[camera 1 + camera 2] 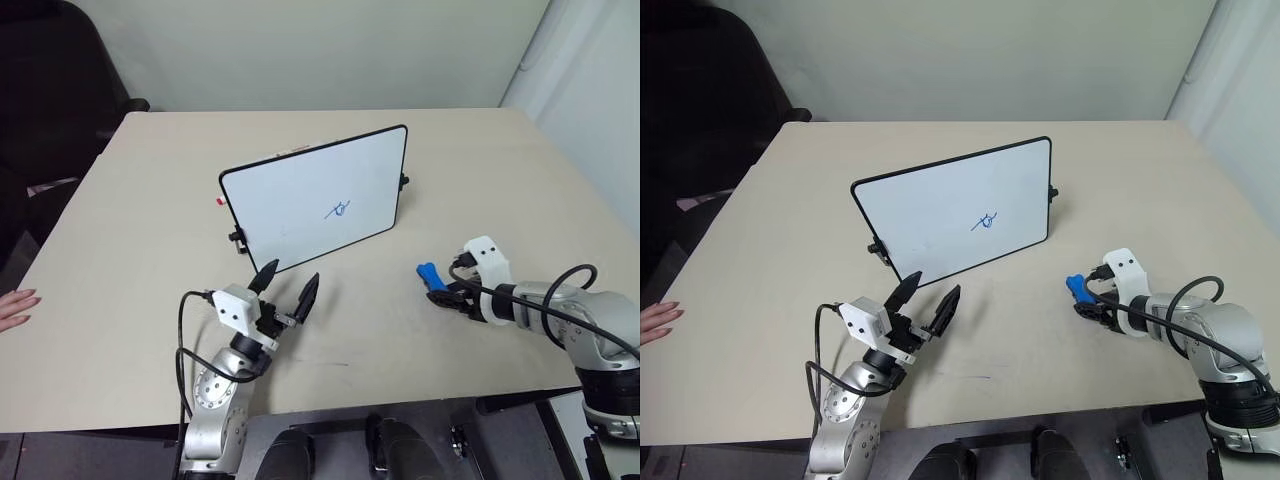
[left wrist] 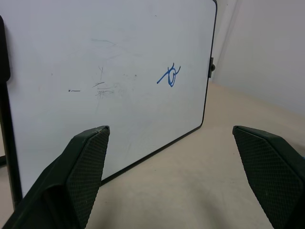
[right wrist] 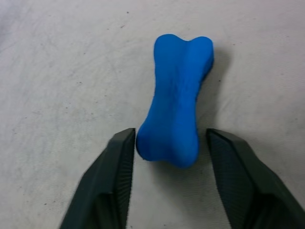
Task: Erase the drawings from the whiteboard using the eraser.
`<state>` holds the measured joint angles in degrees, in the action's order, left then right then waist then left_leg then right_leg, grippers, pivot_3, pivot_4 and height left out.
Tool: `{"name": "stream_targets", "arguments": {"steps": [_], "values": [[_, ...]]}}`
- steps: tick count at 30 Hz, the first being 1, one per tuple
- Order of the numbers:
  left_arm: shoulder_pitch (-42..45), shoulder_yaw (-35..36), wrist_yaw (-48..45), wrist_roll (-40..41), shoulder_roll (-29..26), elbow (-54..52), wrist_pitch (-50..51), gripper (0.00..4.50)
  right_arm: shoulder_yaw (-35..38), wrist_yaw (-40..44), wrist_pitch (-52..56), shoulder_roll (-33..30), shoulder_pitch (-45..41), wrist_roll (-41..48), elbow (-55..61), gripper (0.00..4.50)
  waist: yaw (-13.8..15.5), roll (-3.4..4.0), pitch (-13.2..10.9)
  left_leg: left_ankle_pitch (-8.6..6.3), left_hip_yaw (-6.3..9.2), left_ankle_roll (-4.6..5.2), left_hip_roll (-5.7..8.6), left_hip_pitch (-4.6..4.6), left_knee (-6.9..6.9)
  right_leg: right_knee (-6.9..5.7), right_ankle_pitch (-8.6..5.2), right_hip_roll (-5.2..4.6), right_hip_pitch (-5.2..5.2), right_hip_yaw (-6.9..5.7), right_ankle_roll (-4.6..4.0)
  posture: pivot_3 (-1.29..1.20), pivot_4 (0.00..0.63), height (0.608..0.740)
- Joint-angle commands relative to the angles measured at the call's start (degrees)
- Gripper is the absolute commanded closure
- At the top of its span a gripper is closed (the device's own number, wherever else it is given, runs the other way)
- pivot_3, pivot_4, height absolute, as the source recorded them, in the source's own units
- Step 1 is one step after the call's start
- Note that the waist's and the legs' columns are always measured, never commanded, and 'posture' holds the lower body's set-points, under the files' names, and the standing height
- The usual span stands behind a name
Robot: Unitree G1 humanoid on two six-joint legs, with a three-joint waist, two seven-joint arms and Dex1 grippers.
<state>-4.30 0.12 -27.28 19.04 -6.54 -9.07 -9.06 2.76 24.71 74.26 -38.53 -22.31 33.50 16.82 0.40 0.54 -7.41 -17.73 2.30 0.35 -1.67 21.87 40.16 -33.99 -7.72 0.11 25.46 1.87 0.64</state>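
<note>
Table (image 1: 150, 300): beige top, whiteboard (image 1: 300, 215) standing near the middle, propped tilted back, its face toward me. Black frame, small red tab at its left edge.

Drawings (image 1: 338, 210): one small blue scribble, right of centre on the board face. In my left wrist view the mark (image 2: 169, 76) reads as a loop crossed by a few strokes; faint grey smudges lie on the white beside it.

My left gripper (image 1: 288, 290): hovers over the table just in front of the board's lower left corner, pointing at the board. Fingers (image 2: 86, 167) spread wide apart, nothing between them.

Eraser (image 1: 429, 272): bright blue, bone-shaped, lying flat on the table to the right of the board, well apart from it.

My right gripper (image 3: 167, 157): down at the eraser (image 3: 177, 100), one finger on either side of its near end. Left finger touches or nearly touches the block; a narrow gap shows at the right finger. Not clamped on it; I cannot tell more than that.

A person's hand (image 1: 15, 305) rests at the table's far left edge.
</note>
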Motion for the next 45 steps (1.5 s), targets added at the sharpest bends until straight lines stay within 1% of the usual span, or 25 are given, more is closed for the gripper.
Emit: {"name": "stream_targets", "arguments": {"steps": [1,2,4,5,6,7,9,15,17,21,24,26,29,34,39,45], "values": [[-0.32,-0.27,0.07,0.29,0.03,-2.92,-0.87,0.00,-0.45,1.03,-0.58,-0.42,-0.24,-0.27,1.28,2.26,0.00,0.00,0.00,0.00,0.00,0.00,0.00,0.00,0.01,0.00,0.00,0.00,0.00,0.00,0.00,0.00,0.150,0.740],[-0.33,-0.27,0.09,0.29,0.04,-2.92,-0.86,0.00,-0.57,1.06,-0.66,-0.48,-0.25,-0.37,1.29,2.49,0.00,0.00,0.00,0.00,0.00,0.00,0.00,0.00,0.01,0.00,0.01,0.00,0.00,0.00,-0.01,0.00,0.150,0.740],[-0.33,-0.28,0.14,0.27,0.05,-2.92,-0.86,0.00,-0.74,1.17,-0.83,-0.55,-0.29,-0.48,1.25,3.11,0.00,0.00,0.00,0.00,0.00,0.00,0.00,0.00,0.00,-0.01,0.01,0.00,0.00,0.00,-0.01,0.00,0.150,0.740],[-0.34,-0.25,0.13,0.30,0.03,-2.93,-0.86,0.00,-0.80,1.19,-0.86,-0.55,-0.29,-0.49,1.29,3.50,-0.01,0.00,0.00,0.00,0.01,0.00,-0.01,0.00,0.00,-0.01,0.01,0.01,0.01,0.00,-0.02,0.00,0.150,0.740],[-0.37,-0.23,0.15,0.33,0.03,-2.95,-0.84,0.00,-0.92,1.33,-0.98,-0.62,-0.33,-0.51,1.28,3.76,-0.02,0.00,0.00,0.00,0.01,0.00,-0.01,-0.01,0.00,-0.01,0.01,0.02,0.00,0.00,-0.02,0.00,0.150,0.740],[-0.40,-0.22,0.19,0.35,0.04,-2.97,-0.82,0.00,-0.97,1.48,-1.16,-0.70,-0.34,-0.50,1.33,4.00,-0.02,0.00,0.00,0.00,0.01,0.00,-0.01,-0.01,0.00,-0.01,0.01,0.02,0.00,0.00,-0.02,0.00,0.150,0.740],[-0.45,-0.22,0.27,0.35,0.10,-3.01,-0.81,0.00,-0.98,1.93,-1.44,-0.93,-0.31,-0.32,1.54,4.24,-0.02,0.00,0.00,0.01,0.00,-0.01,-0.01,-0.01,0.00,-0.01,0.01,0.02,0.00,0.00,-0.01,0.00,0.150,0.740],[-0.48,0.03,0.28,0.65,0.02,-2.94,-0.68,0.00,-0.80,3.24,-2.98,-0.92,-0.57,0.45,3.52,4.25,-0.02,0.00,0.00,0.01,0.01,-0.01,-0.02,-0.01,-0.01,-0.01,0.01,0.05,0.01,0.00,-0.02,0.00,0.150,0.740],[-0.44,0.05,0.24,0.71,0.01,-2.80,-0.72,0.00,-0.33,3.43,-5.08,-0.16,-0.64,0.26,4.45,4.25,-0.02,0.00,0.00,0.01,0.01,-0.01,-0.02,0.00,-0.01,0.00,0.01,0.06,0.01,0.00,-0.02,0.00,0.150,0.740],[-0.12,0.26,0.24,0.82,-0.12,-2.40,-0.79,0.00,1.28,3.95,-10.46,3.41,-2.88,1.60,7.59,4.25,-0.03,0.01,-0.01,0.00,0.01,0.00,-0.02,0.00,-0.01,0.00,0.01,0.06,0.02,0.01,-0.02,0.00,0.150,0.740],[0.23,0.61,0.20,0.98,-0.31,-2.08,-0.71,0.00,0.63,2.87,-14.15,6.76,-4.55,0.65,6.98,4.25,-0.06,0.00,0.00,0.01,0.03,-0.01,-0.03,0.00,0.00,-0.01,0.03,0.11,0.04,0.01,-0.05,0.00,0.150,0.740],[0.44,0.92,0.23,1.02,-0.53,-1.85,-0.69,0.00,-1.77,1.62,-18.89,10.00,-5.65,-1.94,5.16,4.25,-0.06,0.00,0.00,0.01,0.05,-0.01,-0.04,-0.01,0.00,-0.01,0.05,0.11,0.03,0.02,-0.08,0.00,0.150,0.740],[0.87,1.61,0.11,1.21,-1.13,-1.57,-0.54,0.00,-5.37,0.28,-22.29,14.20,-7.75,-5.30,0.98,4.25,-0.11,0.01,0.00,0.01,0.11,-0.01,-0.07,-0.03,0.00,-0.03,0.11,0.11,0.07,0.01,-0.16,0.00,0.150,0.740],[1.42,2.34,-0.02,1.54,-1.83,-1.26,-0.19,0.00,-9.95,-1.64,-27.99,19.02,-11.18,-11.80,-7.55,4.25,-0.02,0.01,-0.01,0.02,0.16,-0.03,-0.10,0.04,-0.01,-0.04,0.15,0.08,0.16,-0.02,-0.22,0.00,0.150,0.740],[1.62,2.74,-0.05,1.49,-2.09,-1.19,-0.15,0.00,-11.10,-2.76,-32.49,23.12,-13.99,-15.73,-14.86,4.25,0.01,0.01,-0.01,0.02,0.13,-0.03,-0.10,0.09,-0.04,-0.04,0.20,0.03,0.26,-0.04,-0.26,0.00,0.150,0.740],[1.93,2.97,-0.12,1.45,-2.14,-0.92,-0.08,0.00,-11.89,-2.92,-35.52,26.75,-16.69,-18.73,-19.52,4.25,-0.20,0.02,-0.01,0.00,0.12,-0.07,-0.10,0.11,-0.06,-0.05,0.27,0.02,0.36,-0.04,-0.38,0.00,0.150,0.740]]}}
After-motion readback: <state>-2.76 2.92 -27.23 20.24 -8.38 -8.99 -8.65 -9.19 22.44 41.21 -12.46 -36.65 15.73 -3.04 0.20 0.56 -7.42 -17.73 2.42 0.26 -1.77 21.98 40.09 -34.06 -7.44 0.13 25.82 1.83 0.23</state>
